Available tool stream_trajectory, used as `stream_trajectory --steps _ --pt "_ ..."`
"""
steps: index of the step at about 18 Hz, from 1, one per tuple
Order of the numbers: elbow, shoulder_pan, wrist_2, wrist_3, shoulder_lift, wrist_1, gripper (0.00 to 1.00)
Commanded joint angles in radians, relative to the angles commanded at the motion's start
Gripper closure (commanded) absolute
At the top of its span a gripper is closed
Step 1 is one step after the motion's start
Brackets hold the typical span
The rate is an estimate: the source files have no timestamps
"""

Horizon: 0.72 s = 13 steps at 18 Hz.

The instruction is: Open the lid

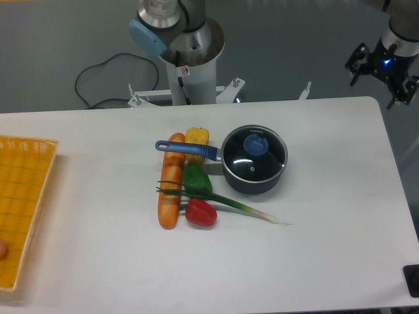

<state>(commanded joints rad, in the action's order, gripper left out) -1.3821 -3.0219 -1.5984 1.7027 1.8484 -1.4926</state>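
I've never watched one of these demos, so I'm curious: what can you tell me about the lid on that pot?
The lid is a round disc of clear glass with a thin metal rim and a round blue knob at its centre. It sits flat and closed on the dark saucepan, covering the whole opening, near the middle of the white table. Light glints off the glass. Only the pot touches it; the gripper is far off at the upper right.

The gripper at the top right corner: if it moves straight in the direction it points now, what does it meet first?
The gripper seems to point downward past the table's far right corner, so probably the table edge or floor; depth is unclear. The lid lies well off that line.
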Motion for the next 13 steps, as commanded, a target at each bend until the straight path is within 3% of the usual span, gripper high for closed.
stream_trajectory --steps 13 --pt "-0.011 0.029 0.002 -0.002 -0.002 0.003 0.0"
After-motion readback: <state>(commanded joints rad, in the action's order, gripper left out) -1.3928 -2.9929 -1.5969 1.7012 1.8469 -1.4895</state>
